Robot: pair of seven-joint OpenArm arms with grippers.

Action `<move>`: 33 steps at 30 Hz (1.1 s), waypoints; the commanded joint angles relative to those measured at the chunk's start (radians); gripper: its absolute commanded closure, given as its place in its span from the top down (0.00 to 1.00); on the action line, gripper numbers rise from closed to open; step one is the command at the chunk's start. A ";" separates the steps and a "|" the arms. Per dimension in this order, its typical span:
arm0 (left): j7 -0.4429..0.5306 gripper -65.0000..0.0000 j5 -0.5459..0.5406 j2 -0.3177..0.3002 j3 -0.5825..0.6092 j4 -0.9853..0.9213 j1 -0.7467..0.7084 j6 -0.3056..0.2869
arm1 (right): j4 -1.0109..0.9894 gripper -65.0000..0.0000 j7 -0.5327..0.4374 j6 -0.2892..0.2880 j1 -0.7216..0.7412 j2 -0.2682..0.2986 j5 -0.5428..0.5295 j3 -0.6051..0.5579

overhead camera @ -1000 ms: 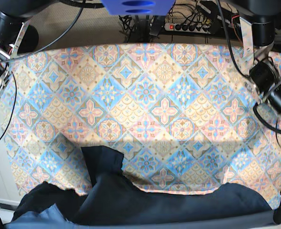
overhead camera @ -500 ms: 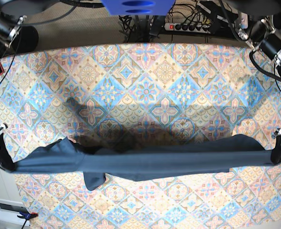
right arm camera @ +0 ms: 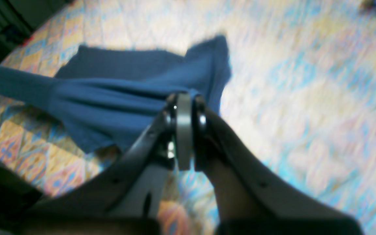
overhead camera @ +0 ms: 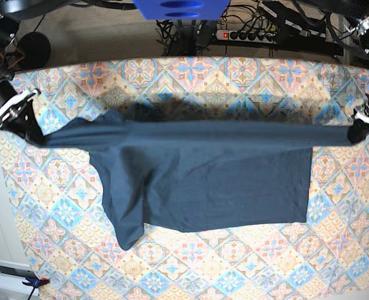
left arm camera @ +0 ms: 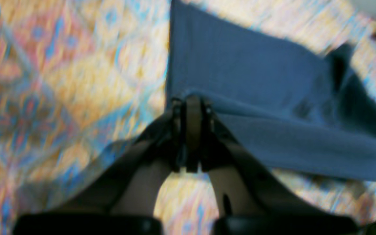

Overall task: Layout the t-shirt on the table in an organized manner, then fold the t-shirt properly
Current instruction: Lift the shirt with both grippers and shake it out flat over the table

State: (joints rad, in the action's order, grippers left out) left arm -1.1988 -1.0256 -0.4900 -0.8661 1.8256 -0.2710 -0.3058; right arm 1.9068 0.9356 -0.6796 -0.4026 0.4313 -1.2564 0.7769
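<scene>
The dark navy t-shirt (overhead camera: 203,181) is stretched taut across the table (overhead camera: 234,269), its upper edge pulled into a straight line from side to side. My left gripper (overhead camera: 358,132) at the base view's right is shut on one corner of the t-shirt (left arm camera: 256,107); in the left wrist view the left gripper (left arm camera: 193,101) pinches the cloth's edge. My right gripper (overhead camera: 31,132) at the base view's left is shut on the other corner. In the right wrist view the right gripper (right arm camera: 184,99) clamps bunched t-shirt (right arm camera: 109,98) cloth. A sleeve (overhead camera: 127,231) hangs toward the near edge.
A power strip (overhead camera: 253,34) and cables lie on the floor beyond the table's far edge. A white box (overhead camera: 12,275) sits at the near left corner. Patterned cloth shows on every side of the shirt.
Both grippers have carried the t-shirt from the near edge toward the far side. The cloth has gone from a narrow band to a wide sheet spread on the table.
</scene>
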 commanded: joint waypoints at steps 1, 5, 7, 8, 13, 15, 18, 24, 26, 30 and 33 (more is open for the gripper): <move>0.038 0.00 0.000 -0.040 -0.014 0.015 -0.023 0.004 | 0.015 0.00 -0.033 0.001 -0.028 0.008 -0.016 0.016; 0.038 0.00 0.006 -0.052 -0.014 0.015 -0.100 0.004 | 0.015 0.00 -0.033 0.001 -0.126 -0.050 -0.016 0.016; 0.038 0.00 0.011 -0.082 -0.014 0.015 -0.155 0.004 | 0.015 0.00 -0.033 0.001 -0.177 -0.087 -0.016 0.016; 0.040 0.00 0.011 -0.088 -0.014 0.015 -0.176 0.004 | 0.015 0.00 -0.033 0.001 -0.198 -0.098 -0.016 0.014; 0.040 0.00 0.032 -0.115 -0.014 0.013 -0.236 0.004 | 0.015 0.00 -0.033 0.001 -0.258 -0.124 -0.016 0.013; 0.040 0.00 0.075 -0.120 -0.014 0.013 -0.245 0.004 | 0.015 0.00 -0.033 0.001 -0.267 -0.144 -0.016 0.013; 0.038 0.00 0.146 -0.118 -0.011 0.013 -0.250 0.004 | 0.015 0.00 -0.033 0.001 -0.304 -0.151 -0.016 0.013; 0.038 0.00 0.242 -0.111 0.006 0.013 -0.273 0.004 | 0.012 0.00 -0.030 0.001 -0.341 -0.182 -0.016 -0.001; 0.038 0.00 0.273 -0.115 0.064 0.013 -0.274 0.004 | 0.009 0.00 0.013 0.001 -0.342 -0.206 -0.016 -0.007; 0.043 0.00 0.354 -0.101 0.091 0.013 -0.274 0.004 | 0.006 0.00 0.127 0.001 -0.342 -0.266 -0.016 0.032; 0.043 0.00 0.382 -0.083 0.094 0.013 -0.271 0.004 | 0.006 0.00 0.168 0.001 -0.341 -0.277 -0.016 0.029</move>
State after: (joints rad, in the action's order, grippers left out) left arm -1.1751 -0.6540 -0.5449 -0.7593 1.8278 -0.5430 -0.3069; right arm 1.8980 1.1286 -0.6777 -0.7361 0.1371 -1.2533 0.7956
